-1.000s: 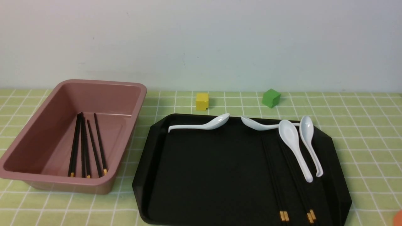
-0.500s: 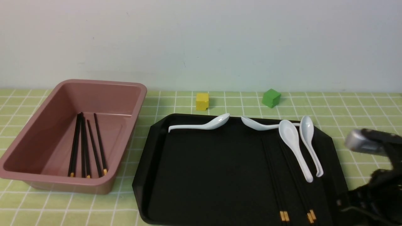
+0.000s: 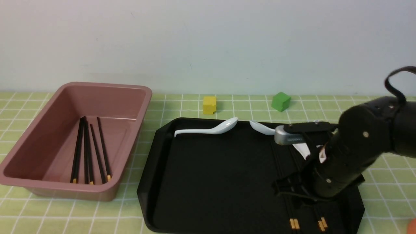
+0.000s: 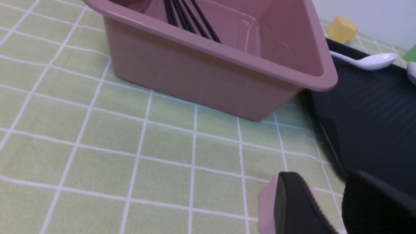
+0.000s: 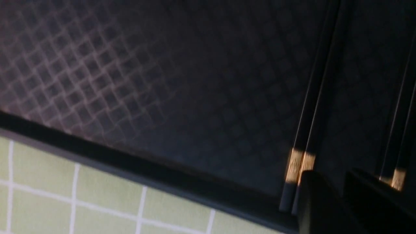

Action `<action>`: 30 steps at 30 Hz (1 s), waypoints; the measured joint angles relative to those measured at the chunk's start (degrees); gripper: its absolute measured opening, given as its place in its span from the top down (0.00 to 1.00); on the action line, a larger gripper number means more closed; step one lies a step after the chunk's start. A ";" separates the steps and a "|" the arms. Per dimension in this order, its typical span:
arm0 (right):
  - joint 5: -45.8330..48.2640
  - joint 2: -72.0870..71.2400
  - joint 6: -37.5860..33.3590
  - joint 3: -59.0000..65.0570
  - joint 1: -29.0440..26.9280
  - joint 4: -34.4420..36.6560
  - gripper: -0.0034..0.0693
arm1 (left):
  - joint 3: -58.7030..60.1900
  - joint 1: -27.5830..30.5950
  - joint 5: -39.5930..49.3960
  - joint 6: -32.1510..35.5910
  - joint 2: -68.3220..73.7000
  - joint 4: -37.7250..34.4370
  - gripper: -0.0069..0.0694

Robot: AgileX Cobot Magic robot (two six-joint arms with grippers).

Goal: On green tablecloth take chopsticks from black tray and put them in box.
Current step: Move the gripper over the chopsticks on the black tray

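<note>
Right arm (image 3: 351, 152) over black tray (image 3: 211, 182); chopsticks (image 3: 294, 208) lie below.
Right fingers (image 5: 317, 201) nearly together, empty; left fingers (image 4: 292, 204) slightly apart, empty, near box (image 4: 208, 65).

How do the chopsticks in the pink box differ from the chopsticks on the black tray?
The chopsticks in the box lie loosely fanned; the chopsticks on the tray lie in two tight pairs. The right arm partly hides the tray ones; the box ones show fully. Both are black with yellow ends toward the robot.
</note>
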 joint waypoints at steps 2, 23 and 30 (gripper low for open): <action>0.04 1.99 0.59 -1.64 0.01 -0.93 0.64 | 0.00 0.00 0.00 0.00 0.00 0.00 0.60; -0.14 12.76 1.06 -3.73 0.06 -4.26 0.77 | 0.00 0.00 0.00 0.00 0.00 0.00 0.60; 3.07 7.47 1.06 -3.22 0.06 -2.45 0.76 | 0.00 0.00 0.00 0.00 0.00 0.00 0.60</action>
